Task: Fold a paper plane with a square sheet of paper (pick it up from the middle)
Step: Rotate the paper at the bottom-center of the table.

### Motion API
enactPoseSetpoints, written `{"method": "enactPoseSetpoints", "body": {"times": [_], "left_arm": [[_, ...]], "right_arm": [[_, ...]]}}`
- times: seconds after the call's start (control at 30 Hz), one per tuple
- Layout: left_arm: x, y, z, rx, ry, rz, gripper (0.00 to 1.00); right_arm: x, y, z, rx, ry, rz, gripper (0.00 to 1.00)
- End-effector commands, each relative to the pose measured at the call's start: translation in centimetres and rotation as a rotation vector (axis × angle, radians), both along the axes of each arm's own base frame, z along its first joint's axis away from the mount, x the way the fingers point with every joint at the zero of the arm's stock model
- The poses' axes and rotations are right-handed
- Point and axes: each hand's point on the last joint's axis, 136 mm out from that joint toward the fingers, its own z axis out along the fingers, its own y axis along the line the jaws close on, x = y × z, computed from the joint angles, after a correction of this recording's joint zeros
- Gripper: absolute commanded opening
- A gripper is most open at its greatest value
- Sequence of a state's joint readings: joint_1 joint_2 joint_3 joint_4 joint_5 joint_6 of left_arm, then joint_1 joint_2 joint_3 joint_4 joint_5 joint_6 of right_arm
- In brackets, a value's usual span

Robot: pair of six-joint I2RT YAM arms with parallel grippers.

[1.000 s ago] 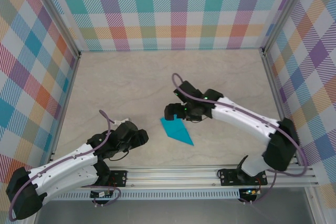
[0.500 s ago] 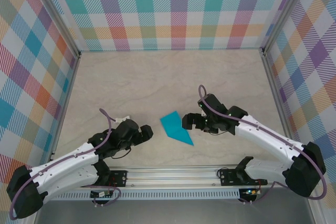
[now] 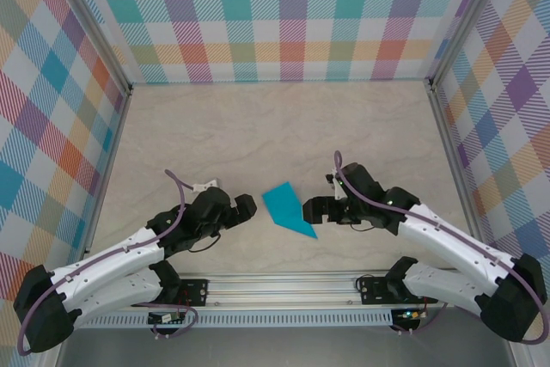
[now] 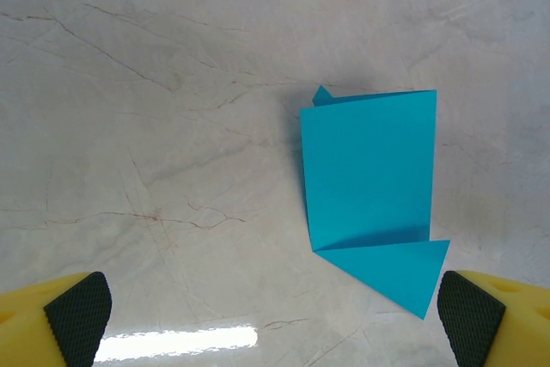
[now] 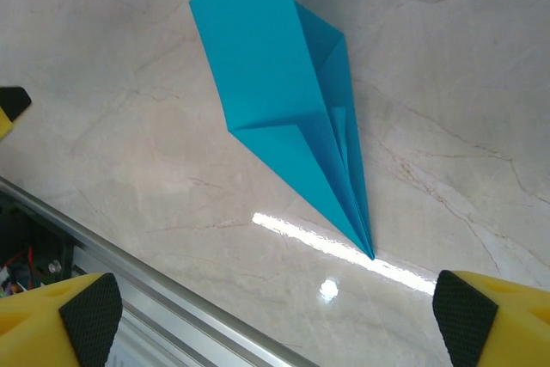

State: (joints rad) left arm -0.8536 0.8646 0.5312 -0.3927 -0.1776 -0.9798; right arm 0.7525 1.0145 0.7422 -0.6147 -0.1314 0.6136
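Note:
The teal-blue paper plane (image 3: 288,210) lies flat on the marble table, folded into a narrow pointed dart with layered wings. Its tip points toward the near edge. The left wrist view has it (image 4: 371,186) ahead and to the right of my fingers; the right wrist view has it (image 5: 275,83) ahead of my fingers, tip nearest. My left gripper (image 3: 247,206) stands open just left of the paper, nothing between its fingers (image 4: 76,317). On the paper's right, my right gripper (image 3: 311,209) is open and empty, its fingertips (image 5: 88,315) spread wide.
An aluminium rail (image 3: 344,285) runs along the table's near edge, also in the right wrist view (image 5: 129,307). Plaid walls (image 3: 275,15) enclose the back and sides. Bare marble table (image 3: 258,126) stretches behind the paper.
My right gripper has pulled back off the paper toward the near right. My left gripper has moved up and right, closer to the paper, and opened wider. The paper stays put.

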Motion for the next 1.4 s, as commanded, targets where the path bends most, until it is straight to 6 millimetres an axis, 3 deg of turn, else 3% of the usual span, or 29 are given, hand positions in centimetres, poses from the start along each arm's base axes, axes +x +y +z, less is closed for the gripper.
{"method": "enactPoseSetpoints", "body": {"times": [0.0,0.27,0.33,0.43,0.63,0.77,1.1,1.3,1.37], "left_arm": [[0.1,0.4,0.6,0.003,-0.035,0.005,1.00],[0.5,1.2,0.2,0.015,-0.062,0.045,1.00],[0.4,1.2,0.0,0.009,-0.057,0.045,1.00],[0.3,1.2,-0.2,-0.034,-0.070,0.059,1.00],[0.3,1.0,0.8,-0.126,-0.120,0.068,1.00],[0.2,1.7,1.2,-0.082,-0.124,0.073,1.00],[0.0,0.8,0.8,-0.057,-0.075,0.030,1.00],[-0.1,-0.1,-0.5,-0.085,-0.026,0.027,1.00],[-0.2,-0.4,-0.6,-0.083,-0.016,0.017,1.00]], "right_arm": [[0.3,1.2,0.6,0.040,0.007,0.074,0.94],[3.9,-0.1,-1.1,0.110,0.055,0.027,0.85],[4.3,1.0,-0.9,0.153,0.056,0.081,0.85],[6.0,1.9,-2.4,0.118,0.094,0.095,0.77],[8.7,4.1,-4.6,0.112,0.138,0.149,0.71],[9.4,5.3,-5.6,0.123,0.194,0.187,0.68],[8.9,7.0,-7.2,0.197,0.304,0.246,0.61],[9.2,7.9,-7.8,0.228,0.342,0.262,0.45],[9.7,7.5,-8.4,0.198,0.338,0.231,0.35]]}}
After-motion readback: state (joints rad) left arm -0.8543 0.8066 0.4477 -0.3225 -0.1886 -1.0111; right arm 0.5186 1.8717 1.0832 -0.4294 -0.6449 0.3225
